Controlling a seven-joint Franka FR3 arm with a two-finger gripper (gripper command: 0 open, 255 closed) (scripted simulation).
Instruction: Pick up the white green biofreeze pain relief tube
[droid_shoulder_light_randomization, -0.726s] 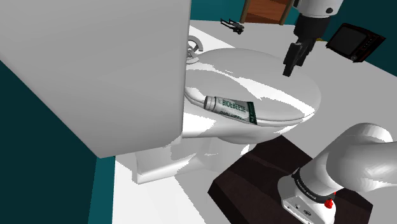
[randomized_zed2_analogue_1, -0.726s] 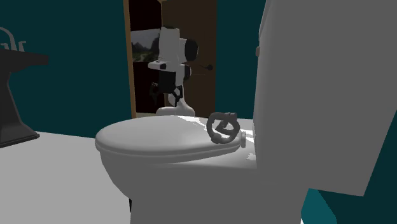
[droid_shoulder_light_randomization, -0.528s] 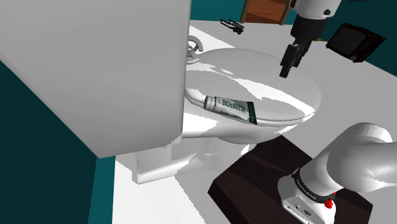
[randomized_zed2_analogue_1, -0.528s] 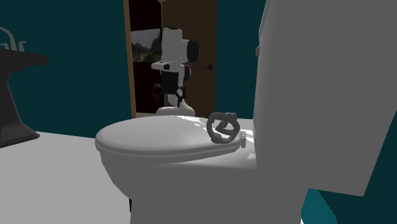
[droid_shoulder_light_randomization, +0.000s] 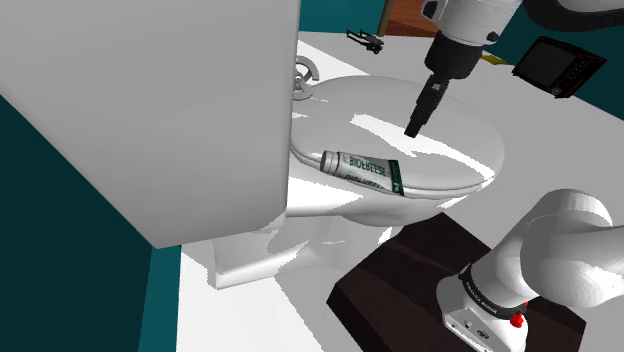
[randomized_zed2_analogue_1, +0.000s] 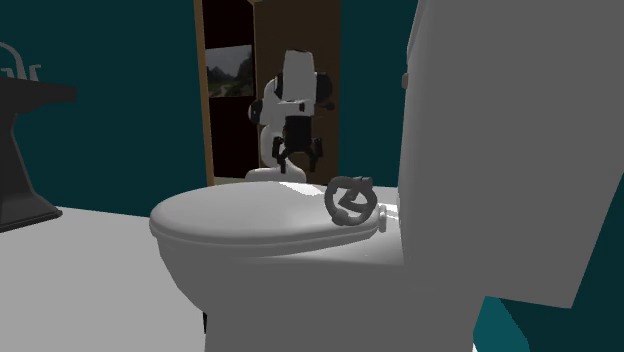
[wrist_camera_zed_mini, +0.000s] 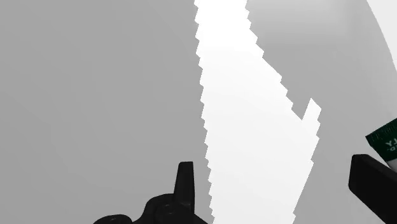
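Note:
The white and green Biofreeze tube (droid_shoulder_light_randomization: 362, 171) lies flat on the closed white toilet lid (droid_shoulder_light_randomization: 450, 140), near the lid's front edge in the shoulder view. My black gripper (droid_shoulder_light_randomization: 413, 129) hangs over the lid, a little beyond the tube and above it, and touches nothing. In the wrist view the gripper (wrist_camera_zed_mini: 275, 164) is open, its two fingers wide apart over the lid, and the tube's green end (wrist_camera_zed_mini: 383, 140) peeks in just beyond the right finger (wrist_camera_zed_mini: 372, 184). From the second exterior view the gripper (randomized_zed2_analogue_1: 298, 162) hovers behind the lid's far rim.
The tall white toilet tank (droid_shoulder_light_randomization: 150, 100) rises on the shoulder view's left. A grey ring-shaped object (randomized_zed2_analogue_1: 352, 200) rests on the lid near the tank. A black box (droid_shoulder_light_randomization: 558, 65), a small dark item (droid_shoulder_light_randomization: 366, 40) and a wooden door (droid_shoulder_light_randomization: 418, 15) lie farther back. The dark stand (droid_shoulder_light_randomization: 420, 290) sits low.
The gripper has swung toward the shoulder view's left and dropped lower over the lid, ending closer to the tube. The tube has not moved.

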